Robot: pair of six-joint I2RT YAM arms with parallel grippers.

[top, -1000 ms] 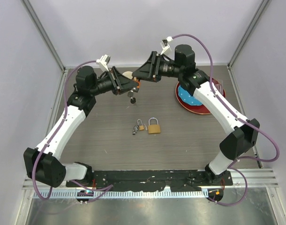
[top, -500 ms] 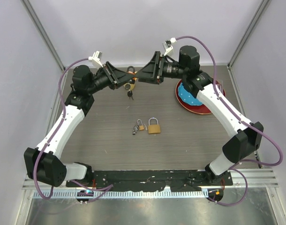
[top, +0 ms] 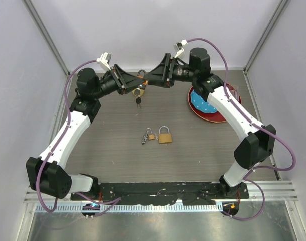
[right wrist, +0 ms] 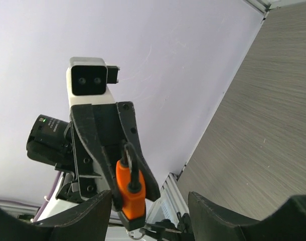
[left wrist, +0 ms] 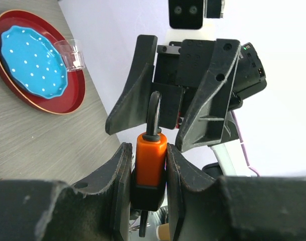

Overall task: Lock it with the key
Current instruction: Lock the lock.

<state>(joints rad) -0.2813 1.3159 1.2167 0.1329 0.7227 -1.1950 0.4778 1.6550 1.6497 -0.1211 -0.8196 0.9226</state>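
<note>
My left gripper point(top: 136, 82) is shut on an orange padlock point(top: 141, 85) with a black base and holds it in the air above the back of the table. In the left wrist view the padlock point(left wrist: 151, 159) sits between my fingers with its dark shackle point(left wrist: 154, 111) pointing away. A key point(top: 139, 101) hangs under the padlock. My right gripper point(top: 151, 79) faces it, open, with its jaws on either side of the shackle and not touching it. The right wrist view shows the padlock point(right wrist: 129, 190) just ahead of my open right gripper point(right wrist: 150, 213).
A brass padlock point(top: 164, 136) and a small padlock with keys point(top: 148, 136) lie mid-table. A red plate holding a blue dish point(top: 209, 109) sits at the back right, also in the left wrist view point(left wrist: 36, 61). Pale walls close the back and sides.
My left gripper has lifted and tilted the orange padlock up toward the back. My right gripper has barely moved, and its open jaws are around the shackle.
</note>
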